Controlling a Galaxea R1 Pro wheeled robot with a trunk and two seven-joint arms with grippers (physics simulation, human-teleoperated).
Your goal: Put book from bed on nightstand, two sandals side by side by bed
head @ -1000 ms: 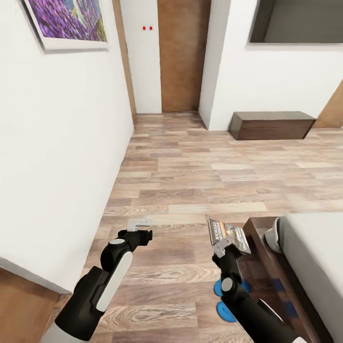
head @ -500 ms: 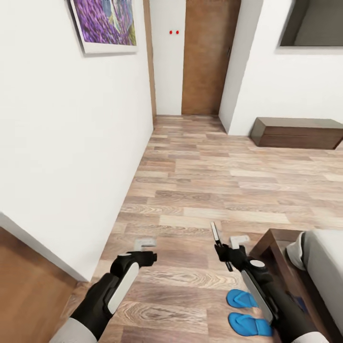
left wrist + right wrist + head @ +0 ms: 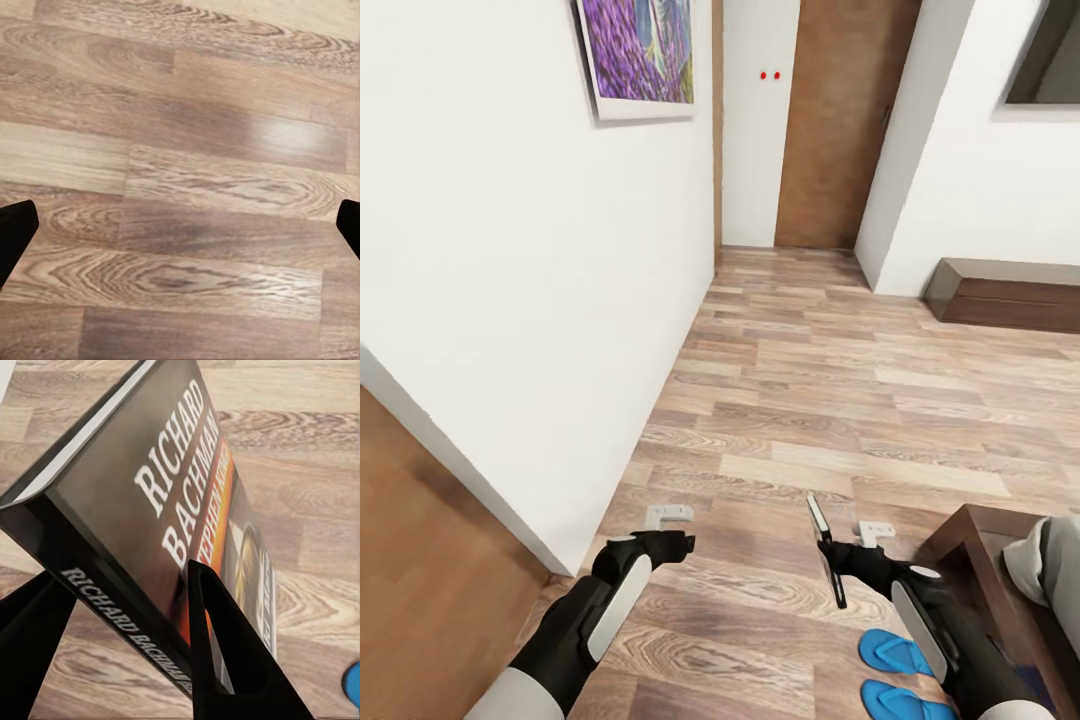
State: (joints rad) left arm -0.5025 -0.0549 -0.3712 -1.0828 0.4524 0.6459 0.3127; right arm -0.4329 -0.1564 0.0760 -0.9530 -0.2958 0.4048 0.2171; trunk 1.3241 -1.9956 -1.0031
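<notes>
**Q:** What's on your left?

**A:** One white wall (image 3: 510, 300) with one purple picture (image 3: 640, 50) hung on it. Below, my left gripper (image 3: 668, 517) hangs over the plank floor (image 3: 810, 400). Its wrist camera catches the two dark fingertips (image 3: 15, 232) at opposite edges of the frame, spread wide, with bare planks between them.

**Q:** And the book?

**A:** One book (image 3: 826, 548), clamped in my right gripper (image 3: 850, 545). From the head camera it stands on edge, so it reads as a thin dark sliver above the floor, between my two arms. The right wrist camera is close on its glossy cover (image 3: 187, 532), white lettering over an orange band, with my dark fingers (image 3: 217, 645) pinching its lower edge from both sides.

**Q:** Sandals?

**A:** Two, bright blue (image 3: 905, 675), lying flat on the floor side by side under my right forearm, just beside the dark bed (image 3: 985, 545) at the right edge. The grey mattress corner (image 3: 1045, 565) sits on that frame.

**Q:** Farther back?

**A:** One brown door (image 3: 840, 120), two small red dots (image 3: 770, 75) on the wall left of it, and one low brown bench (image 3: 1010, 298) against the right-hand wall.
</notes>
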